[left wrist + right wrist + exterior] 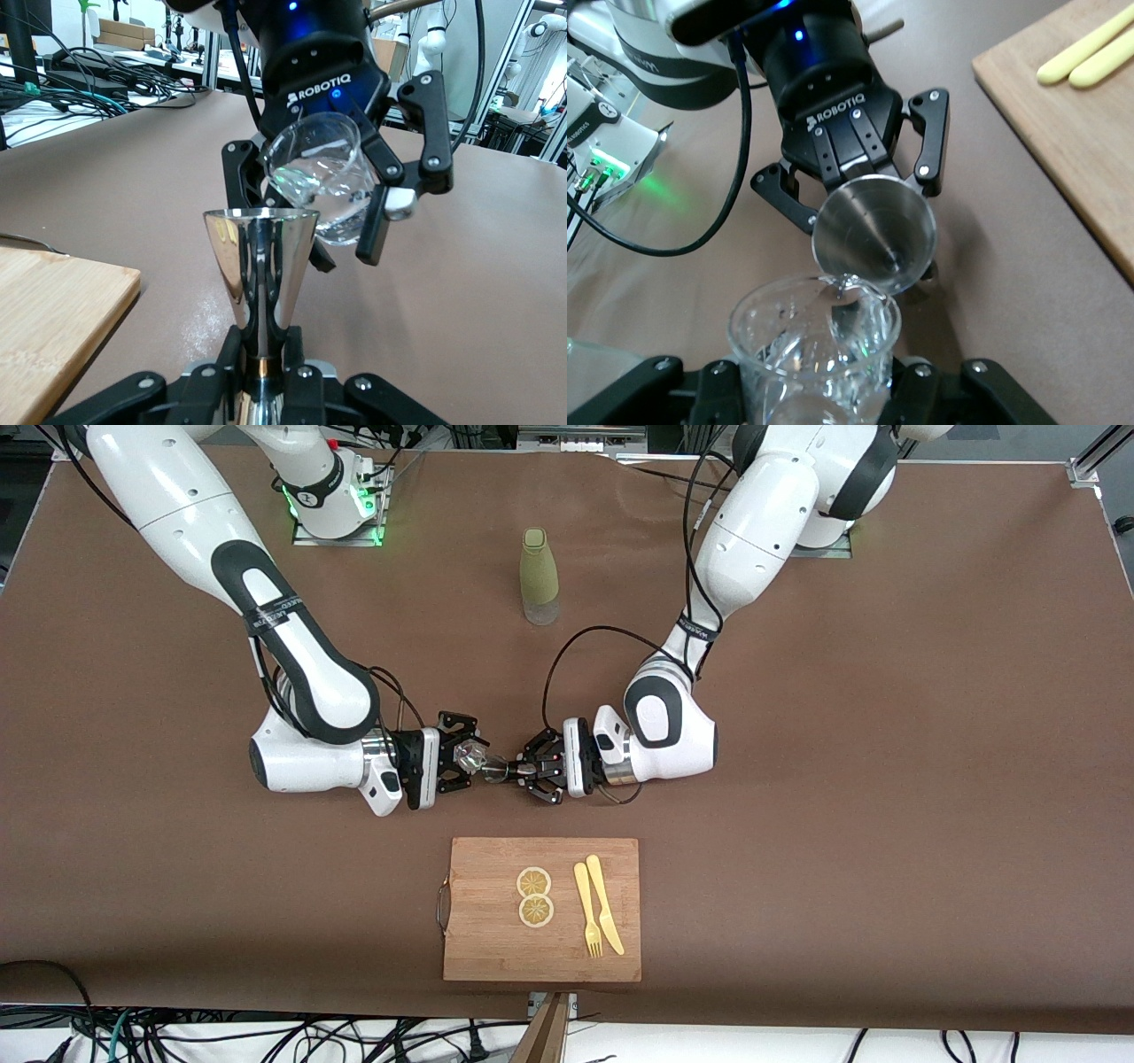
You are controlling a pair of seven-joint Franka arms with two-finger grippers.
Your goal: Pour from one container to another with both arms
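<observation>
Over the bare table, between the bottle and the cutting board, the two grippers meet tip to tip. My right gripper (467, 758) (815, 394) is shut on the tiny clear glass (470, 755) (323, 177) (811, 345). The glass is tilted, its lip at the rim of the metal jigger (497, 769) (261, 257) (873, 232). My left gripper (524, 769) (263, 367) is shut on the jigger's narrow waist and holds it upright with the open cone facing the glass. Glints inside the glass look like clear liquid, and I cannot make out a stream.
A tall olive-green bottle (539, 574) stands midway between the arms' bases. Nearer the front camera lies a wooden cutting board (487, 948) with two lemon slices (534, 882), a yellow fork (586, 911) and a yellow knife (606, 903). The board's corner (44, 319) lies beside the jigger.
</observation>
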